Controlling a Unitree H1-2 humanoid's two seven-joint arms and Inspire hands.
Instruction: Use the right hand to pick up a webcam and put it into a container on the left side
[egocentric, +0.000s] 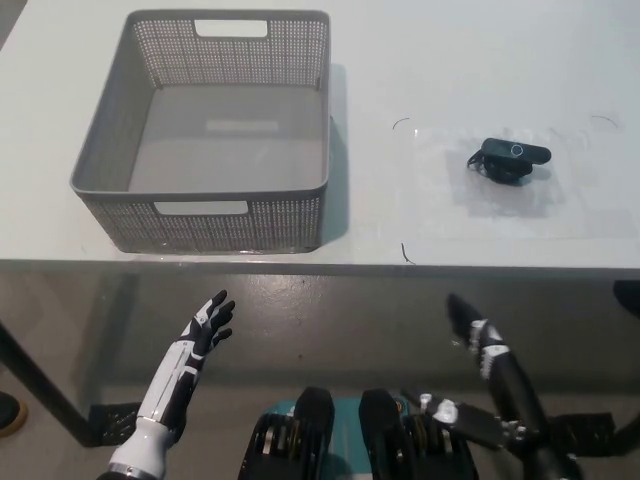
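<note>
Item one: desk (480, 50), pale grey-white top, filling the upper half of the head view, its front edge running straight across the middle of the picture.

Item two: container (228, 222), a grey plastic basket with perforated walls and a slot handle cut into the near and far sides. It stands upright on the left part of the desk, near the front edge. Its floor is bare and smooth.

Item three: webcam (511, 161), black, small, with a lens ring showing on its upper face. It lies on the right part of the desk, well apart from the container. It sits inside a faint rectangular patch (490, 185) marked by thin dark corner lines on the desk surface. Nothing touches it.

Item four: left hand (208, 327), white with dark segments, on a white forearm rising from the lower left. It is below the desk edge, over the floor, fingers spread and pointing up toward the container. It holds nothing.

Item five: right hand (472, 330), black, on a black arm coming from the lower right. It is likewise below the desk edge, in front of and slightly left of the webcam, well short of it. Fingers apart, empty.

Item six: floor (340, 330), grey-brown, seen beneath the desk edge.
</note>
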